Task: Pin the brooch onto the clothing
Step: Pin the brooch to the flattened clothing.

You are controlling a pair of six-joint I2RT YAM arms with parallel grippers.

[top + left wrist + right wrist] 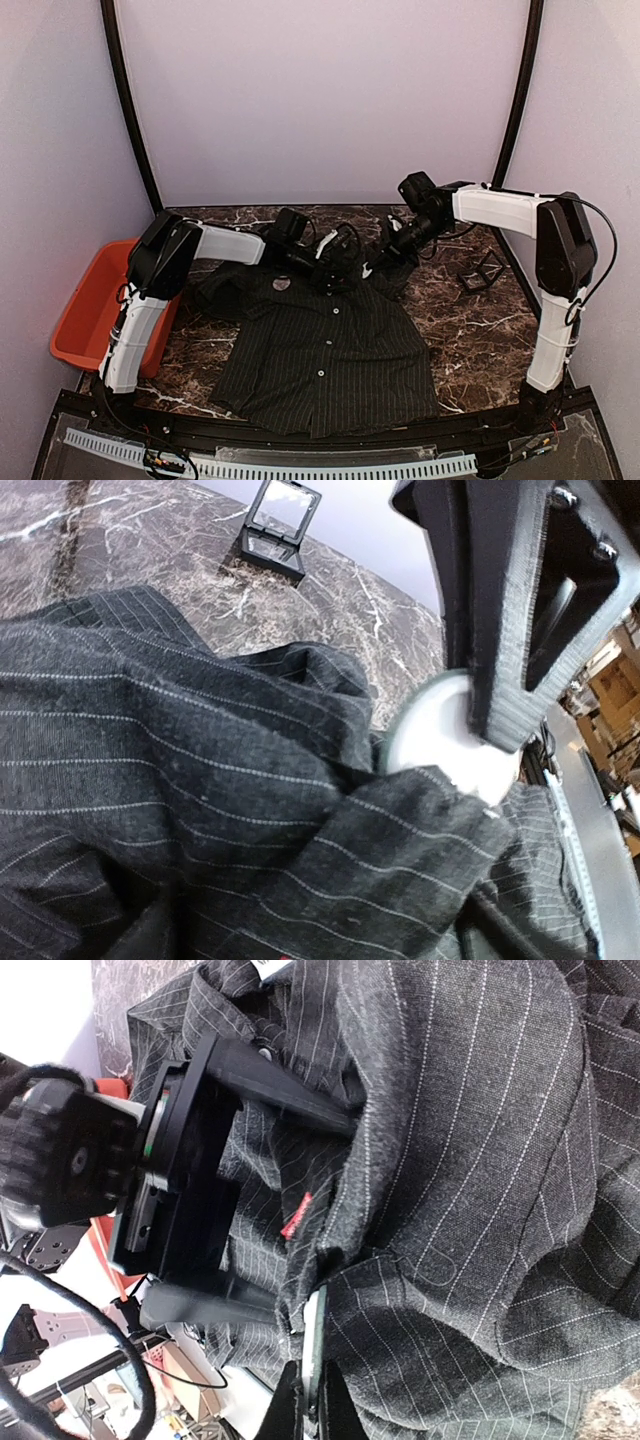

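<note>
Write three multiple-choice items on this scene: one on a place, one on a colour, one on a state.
1. Where does the orange-red plastic bin stand?
A) at the dark marble table's left edge, beside the left arm
B) beside the right arm
C) in the table's middle

2. What colour are the front buttons of the dark pinstriped collared shirt?
A) red
B) white
C) gold

3. How do the left gripper's jaws stand?
A) shut on a button
B) shut on nothing
C) open, either side of bunched shirt fabric

Key: A, the top view shows it left of the shirt; B, pale dots run down the front; C, the right wrist view shows its fingers spread apart.
</note>
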